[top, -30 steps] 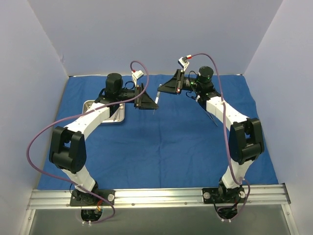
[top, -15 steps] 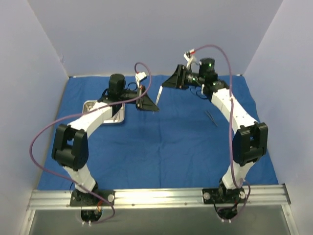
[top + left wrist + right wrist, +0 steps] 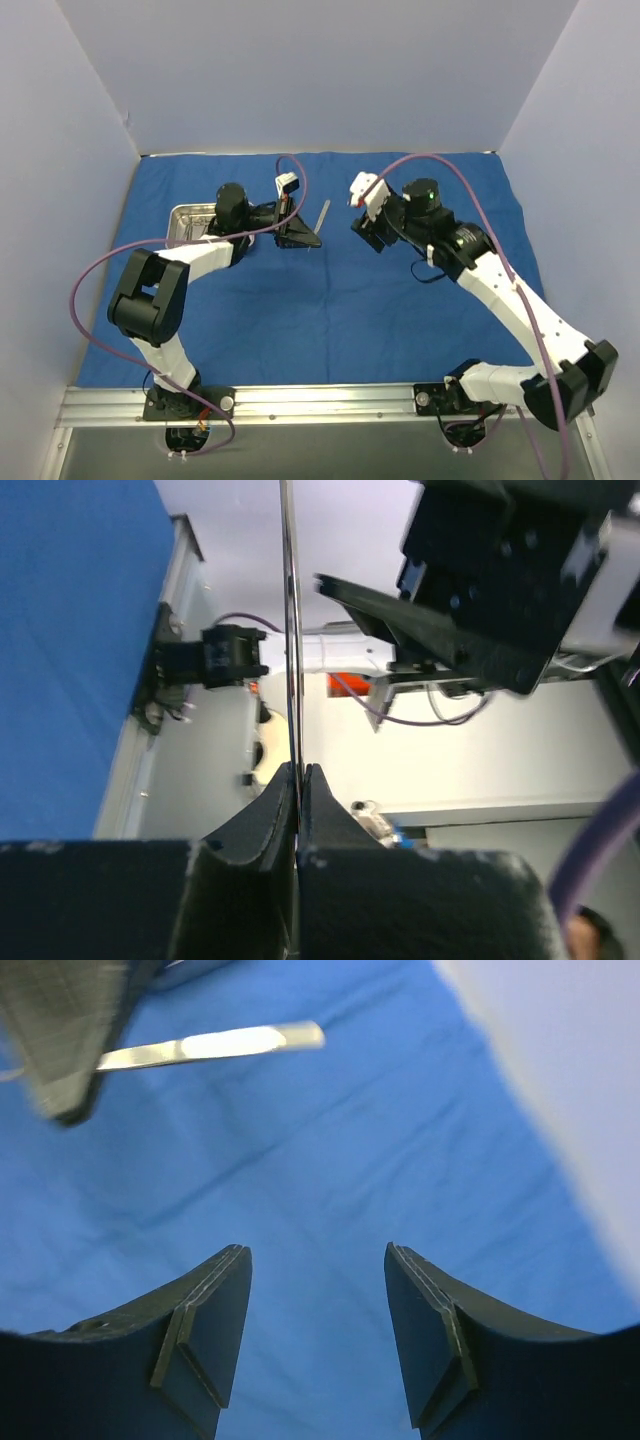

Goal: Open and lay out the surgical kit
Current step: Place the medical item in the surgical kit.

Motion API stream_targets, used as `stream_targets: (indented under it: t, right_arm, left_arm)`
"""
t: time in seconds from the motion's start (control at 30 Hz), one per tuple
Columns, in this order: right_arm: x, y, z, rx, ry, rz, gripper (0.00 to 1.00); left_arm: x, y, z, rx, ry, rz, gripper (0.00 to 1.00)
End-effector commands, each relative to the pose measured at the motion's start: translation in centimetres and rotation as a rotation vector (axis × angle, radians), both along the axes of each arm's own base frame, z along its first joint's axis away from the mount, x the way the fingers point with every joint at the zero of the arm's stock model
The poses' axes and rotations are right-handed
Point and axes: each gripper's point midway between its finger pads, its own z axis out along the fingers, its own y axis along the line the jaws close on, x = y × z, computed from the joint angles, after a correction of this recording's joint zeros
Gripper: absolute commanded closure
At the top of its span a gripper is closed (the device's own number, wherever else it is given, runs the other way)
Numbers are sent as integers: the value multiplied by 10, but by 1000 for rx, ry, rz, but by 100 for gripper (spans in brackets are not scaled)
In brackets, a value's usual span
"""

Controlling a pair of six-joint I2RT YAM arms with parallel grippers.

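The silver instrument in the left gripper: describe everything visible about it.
The silver instrument is a slim, flat, shiny strip that looks like steel, with a blunt, squared free end. The left gripper is shut on its other end, holding it in the air above the blue cloth. Nothing else touches it. Its held end is hidden.

**Pale walls closing in the counter on three sides**

A plain back wall point(image 3: 320, 70) is rising behind the counter point(image 3: 330, 455), meeting a left wall point(image 3: 50, 200) and a right wall point(image 3: 590, 150) that are slanting outward toward the top camera. All three are showing a pale, faintly lilac white. A metal rail point(image 3: 330, 402) is running along the near edge, above a bare grey strip of counter. Soft, even light is falling across the enclosure, casting only faint shadows.
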Motion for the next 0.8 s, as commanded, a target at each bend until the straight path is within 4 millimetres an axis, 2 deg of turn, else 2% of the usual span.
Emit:
stream_targets:
  t: [0.0,0.07,0.17,0.27,0.37,0.53,0.77]
  right_arm:
    - [-8,-3,32,-198,-304,129,45]
    - [-24,10,38,-245,-380,221,46]
    - [-38,26,35,-290,-422,305,49]
    - [-51,42,30,-320,-459,392,53]
    - [-56,50,22,-357,-462,445,54]
    - [-59,47,23,-379,-501,454,54]
    - [-65,45,8,-411,-502,502,55]
  left_arm:
    - [-24,7,35,-160,-49,-22,98]
    - [-33,4,37,-171,34,-30,98]
    - [-49,-5,46,-167,17,-63,98]
    - [-60,-10,57,-213,37,-79,98]
    - [-68,-12,64,-240,55,-80,98]
    - [-77,-15,67,-258,68,-74,98]
    - [-92,-20,77,-280,61,-99,98]
